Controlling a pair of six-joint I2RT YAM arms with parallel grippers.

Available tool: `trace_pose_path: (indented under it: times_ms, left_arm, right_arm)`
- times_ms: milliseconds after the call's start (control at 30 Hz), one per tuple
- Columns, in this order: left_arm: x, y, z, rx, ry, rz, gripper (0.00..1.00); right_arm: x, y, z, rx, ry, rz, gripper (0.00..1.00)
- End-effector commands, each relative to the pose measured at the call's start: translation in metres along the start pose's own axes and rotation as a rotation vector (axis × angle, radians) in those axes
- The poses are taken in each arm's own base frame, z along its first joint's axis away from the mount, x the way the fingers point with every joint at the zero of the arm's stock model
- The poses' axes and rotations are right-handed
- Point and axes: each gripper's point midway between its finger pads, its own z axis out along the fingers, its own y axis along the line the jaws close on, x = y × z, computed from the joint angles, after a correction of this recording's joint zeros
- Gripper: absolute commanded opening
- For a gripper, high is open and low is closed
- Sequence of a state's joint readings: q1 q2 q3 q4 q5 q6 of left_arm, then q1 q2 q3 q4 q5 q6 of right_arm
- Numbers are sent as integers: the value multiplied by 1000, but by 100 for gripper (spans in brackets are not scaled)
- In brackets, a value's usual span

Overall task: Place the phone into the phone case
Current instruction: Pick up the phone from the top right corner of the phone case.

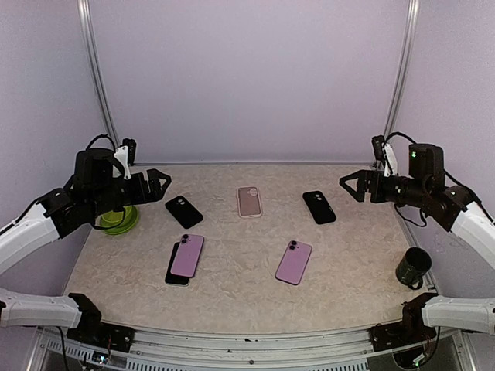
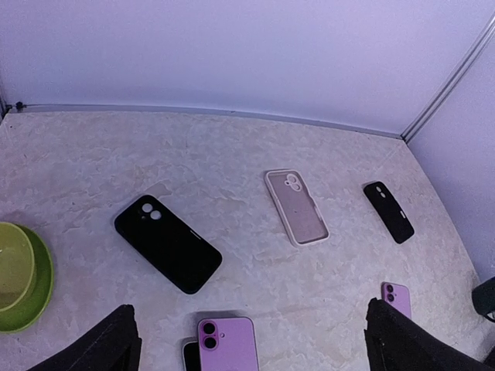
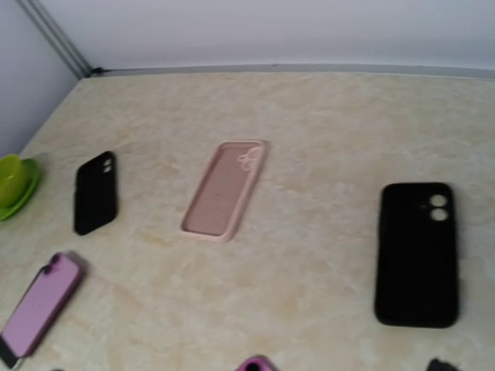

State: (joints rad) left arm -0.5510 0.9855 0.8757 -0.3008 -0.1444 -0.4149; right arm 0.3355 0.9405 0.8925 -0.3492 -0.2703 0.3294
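Pink phone case [image 1: 249, 201]: upper centre, bare tabletop [image 1: 232, 297] all round; left hand [image 1: 164, 184], right hand [image 1: 346, 188] spread, well away from it

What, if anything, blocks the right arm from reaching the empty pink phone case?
Probably nothing, so yes. The pink phone case lies alone, open side up. The right claw hovers open, and only the black phone case lies flat near the path.

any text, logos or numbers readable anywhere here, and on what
None can be read. The pink case, left black case, right black case, left purple phone, right purple phone, green bowl and black cup show no words, logos or numbers.
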Motion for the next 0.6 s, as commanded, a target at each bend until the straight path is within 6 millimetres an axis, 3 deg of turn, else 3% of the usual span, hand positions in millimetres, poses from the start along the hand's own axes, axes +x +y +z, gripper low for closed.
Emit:
trace_pose_path:
  times_ms: [0, 367, 567]
  left_arm:
    - [-19, -14, -2, 65, -38, -23, 98]
    - [-6, -8, 15, 26, 8, -71, 93]
    - [13, 6, 30, -95, 62, -92, 92]
  right_arm:
    - [-17, 14, -4, -81, -38, -19, 100]
    - [-4, 13, 6, -114, -4, 21, 100]
    - [19, -8, 25, -33, 81, 81, 100]
